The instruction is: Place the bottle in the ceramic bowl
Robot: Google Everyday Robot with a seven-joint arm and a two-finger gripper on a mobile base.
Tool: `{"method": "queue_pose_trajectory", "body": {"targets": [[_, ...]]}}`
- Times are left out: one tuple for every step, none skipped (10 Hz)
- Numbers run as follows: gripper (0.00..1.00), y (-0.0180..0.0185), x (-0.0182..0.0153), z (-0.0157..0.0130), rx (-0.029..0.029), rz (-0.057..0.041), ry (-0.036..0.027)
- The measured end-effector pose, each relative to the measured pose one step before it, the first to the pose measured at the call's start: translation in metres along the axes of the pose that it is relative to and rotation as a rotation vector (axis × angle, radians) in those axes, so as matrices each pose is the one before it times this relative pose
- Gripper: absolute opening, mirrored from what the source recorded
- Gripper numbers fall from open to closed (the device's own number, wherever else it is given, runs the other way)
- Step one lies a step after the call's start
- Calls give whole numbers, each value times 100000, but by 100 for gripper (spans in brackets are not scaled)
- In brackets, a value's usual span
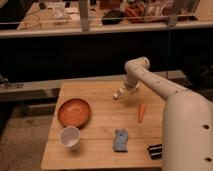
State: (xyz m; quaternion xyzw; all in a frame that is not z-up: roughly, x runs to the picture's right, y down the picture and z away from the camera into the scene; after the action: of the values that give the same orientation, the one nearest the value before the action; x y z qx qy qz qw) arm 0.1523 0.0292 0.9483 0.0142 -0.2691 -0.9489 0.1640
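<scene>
The bottle is a small pale cream-white thing at the far middle of the wooden table. It lies right at the tip of my gripper, which reaches down from the white arm. I cannot tell whether the bottle is held or just touched. The ceramic bowl is wide, shallow and glossy orange. It stands empty on the left of the table, well to the left of the gripper and nearer the front.
A white cup stands in front of the bowl. A blue-grey flat object lies near the front middle. A thin orange stick lies to the right, and a dark small object at the front right edge.
</scene>
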Motion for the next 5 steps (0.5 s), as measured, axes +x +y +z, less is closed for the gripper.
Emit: {"method": "queue_pose_trajectory", "body": {"targets": [[80, -84, 249, 1171, 1977, -3970, 1259], [80, 192, 313, 710, 743, -2098, 971], [80, -44, 385, 437, 1395, -1594, 267], [80, -103, 274, 558, 1710, -1353, -406], [80, 190, 338, 483, 956, -871, -187]]}}
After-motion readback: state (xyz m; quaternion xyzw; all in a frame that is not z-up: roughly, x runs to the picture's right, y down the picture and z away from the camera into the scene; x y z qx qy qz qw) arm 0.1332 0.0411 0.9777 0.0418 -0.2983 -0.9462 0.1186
